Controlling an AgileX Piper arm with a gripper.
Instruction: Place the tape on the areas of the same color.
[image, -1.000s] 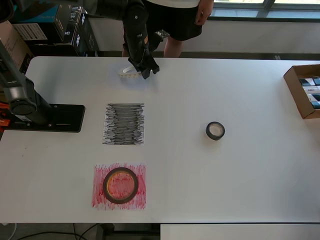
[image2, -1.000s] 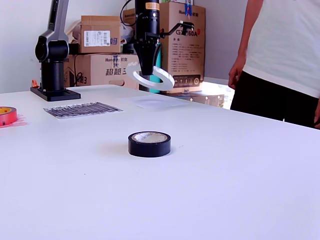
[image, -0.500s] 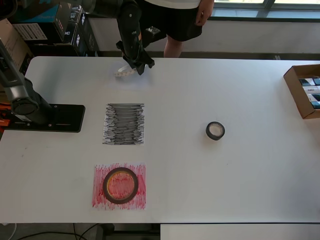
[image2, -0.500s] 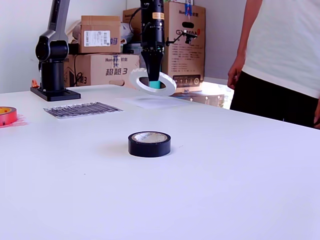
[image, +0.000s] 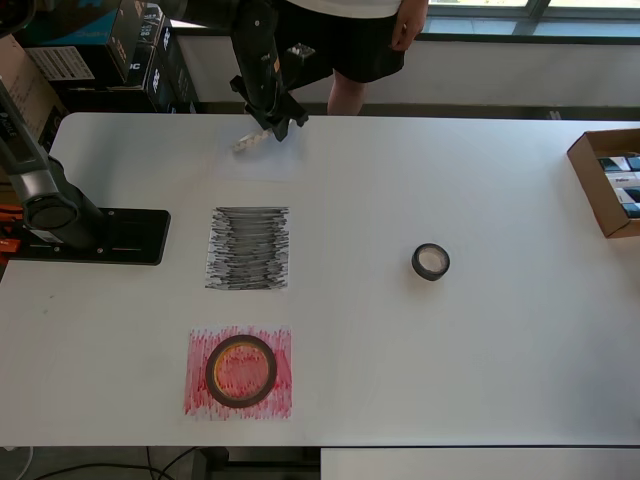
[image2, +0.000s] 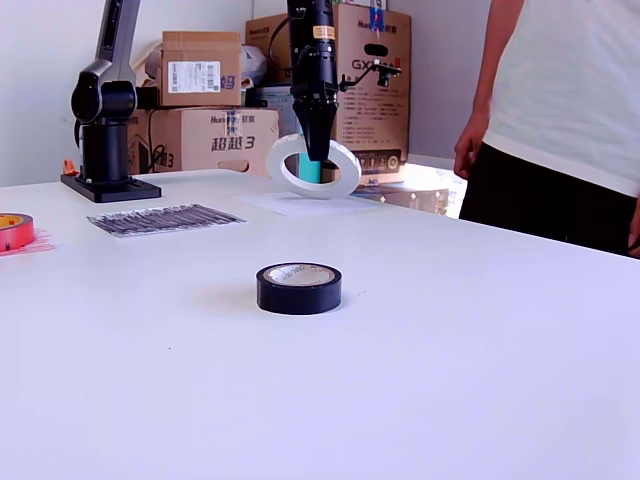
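Black tape roll (image2: 299, 288): lies flat on the white tabletop (image2: 400, 380), nearest the exterior camera, well apart from every sheet.

Red tape roll (image: 241, 371): yellow core, lies flat on the red-scribbled sheet (image: 239, 372), inside its edges.

Black-scribbled sheet (image: 248, 248): bare, between the red sheet and the white one in the overhead view.

White sheet (image2: 305, 205): faint against the tabletop, near the far edge.

White tape roll (image2: 314, 167): tilted steeply, almost on edge, above the white sheet; whether its lower rim touches the paper cannot be told.

Tool (image2: 318, 150): pointing down, pinching the white roll's wall.

Arm base (image: 60, 215): overhead view's left.

Person (image2: 560, 110): standing behind the tabletop.
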